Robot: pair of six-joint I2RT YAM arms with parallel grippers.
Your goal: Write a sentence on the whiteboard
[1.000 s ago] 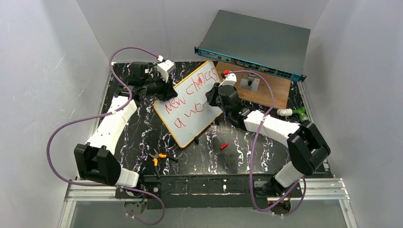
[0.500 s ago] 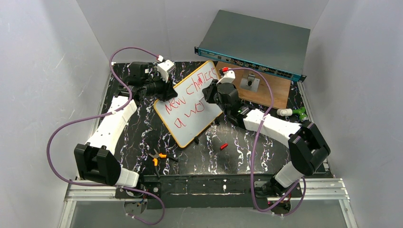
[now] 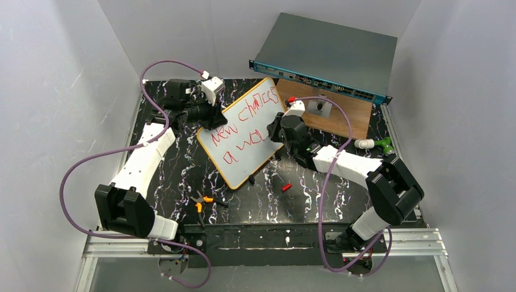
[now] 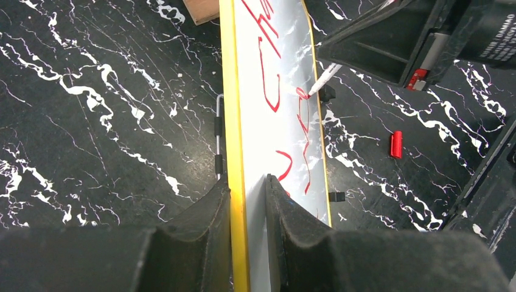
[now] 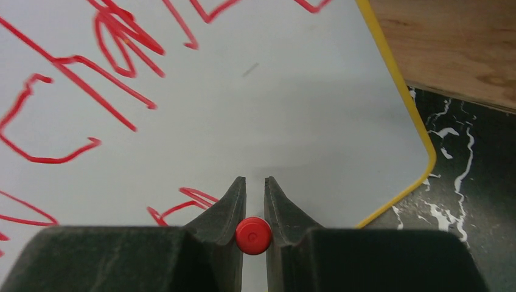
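Whiteboard [image 3: 238, 159]: propped on edge on the black table [image 3: 182, 167], far corner near the wooden board [image 3: 353, 118].
Sentence [image 3: 242, 123]: red scrawl in two lines on the white face.
Left gripper [image 4: 246, 182]: clamped on the whiteboard's rim.
Right gripper [image 5: 254, 182]: pinching a red marker [image 5: 253, 235], its tip touching the second line.
Red cap [image 3: 286, 187]: loose on the table, near the board.

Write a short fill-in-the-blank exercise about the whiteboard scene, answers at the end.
1. The sentence on the whiteboard is written in ____ ink.
2. The left gripper clamps the whiteboard's rim; the marker sits in the ____ one.
3. The pliers lie nearer the ____ arm's base.
Missing words: red; right; left.
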